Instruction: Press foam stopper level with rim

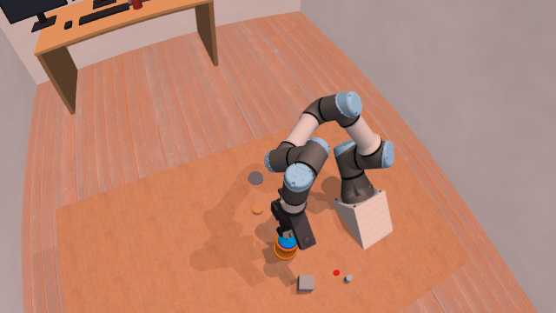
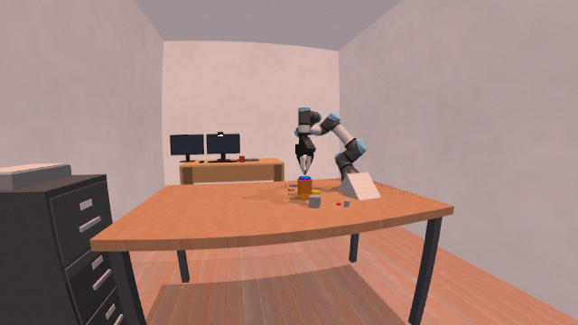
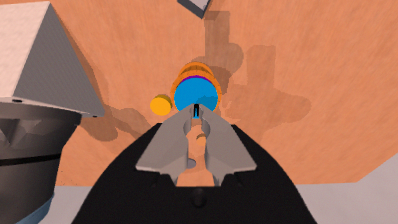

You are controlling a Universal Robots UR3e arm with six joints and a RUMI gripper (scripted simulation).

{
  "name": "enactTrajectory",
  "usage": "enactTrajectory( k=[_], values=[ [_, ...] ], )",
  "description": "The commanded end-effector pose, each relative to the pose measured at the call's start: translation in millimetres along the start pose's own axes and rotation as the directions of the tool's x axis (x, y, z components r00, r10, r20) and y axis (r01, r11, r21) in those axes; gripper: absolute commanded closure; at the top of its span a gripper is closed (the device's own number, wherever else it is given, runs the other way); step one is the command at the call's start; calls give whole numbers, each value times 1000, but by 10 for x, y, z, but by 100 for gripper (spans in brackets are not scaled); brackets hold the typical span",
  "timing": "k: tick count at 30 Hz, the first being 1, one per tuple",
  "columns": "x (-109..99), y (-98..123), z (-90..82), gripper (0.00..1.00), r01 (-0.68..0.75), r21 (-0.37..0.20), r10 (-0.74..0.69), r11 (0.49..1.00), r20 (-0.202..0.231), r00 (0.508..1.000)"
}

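An orange jar stands upright on the table, with a blue foam stopper in its mouth. In the exterior view the jar shows the stopper rising slightly above the rim. My gripper is shut and empty, pointing straight down with its tips a small gap above the stopper. In the wrist view the closed fingertips sit over the near edge of the blue stopper, with a purple band at its far edge.
A grey cube, a small red dot and a small grey cylinder lie near the jar. An orange disc and a dark grey disc lie farther back. The arm's wedge base stands to the right.
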State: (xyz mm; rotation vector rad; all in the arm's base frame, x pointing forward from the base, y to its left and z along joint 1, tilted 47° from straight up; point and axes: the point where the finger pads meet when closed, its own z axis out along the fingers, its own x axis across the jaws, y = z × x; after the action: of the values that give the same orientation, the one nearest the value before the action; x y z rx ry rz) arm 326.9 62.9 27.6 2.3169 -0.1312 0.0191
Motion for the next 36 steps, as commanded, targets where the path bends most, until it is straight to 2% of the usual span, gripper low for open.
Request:
enactTrajectory(
  k=[1, 13, 31, 36],
  values=[
    [5, -1, -150, 100, -1, -2, 1, 1000, 2, 1000],
    [5, -1, -265, 100, -1, -2, 1, 1000, 2, 1000],
    [5, -1, -267, 100, -1, -2, 1, 1000, 2, 1000],
    [5, -1, -222, 100, -1, -2, 1, 1000, 2, 1000]
  ],
)
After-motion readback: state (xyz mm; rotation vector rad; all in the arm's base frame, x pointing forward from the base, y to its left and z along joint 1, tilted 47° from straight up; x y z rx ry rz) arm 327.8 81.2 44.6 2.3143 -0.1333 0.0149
